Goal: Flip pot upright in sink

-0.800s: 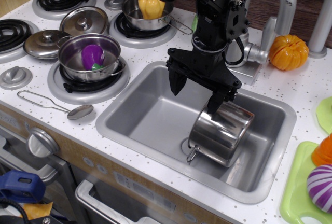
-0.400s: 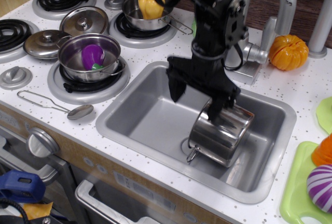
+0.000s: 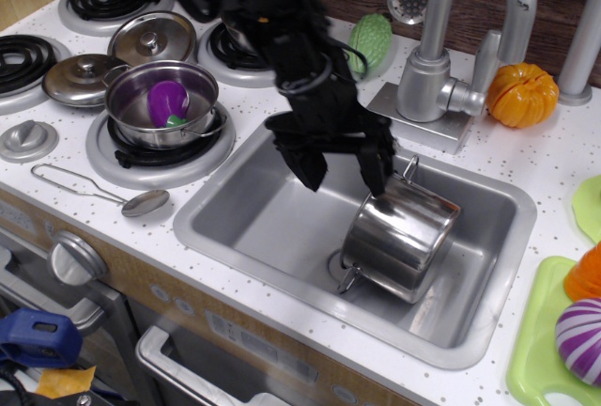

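Pot tilted on its side in your sink, gripper blurred above its rim, jaws apart, no readable writing.

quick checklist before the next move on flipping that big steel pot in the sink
1. Tall shiny stainless-steel pot inside the matte-grey rectangular sink: ok.
2. Pot upright: not ok, it is tilted.
3. Black pincer open: ok, fingers spread.
4. Pincer holding the pot: not ok; one finger is at the upper edge, contact cannot tell.
5. Wire loop handle free at the low end: ok.
6. Sink floor left of the pot bare for setting down: ok.
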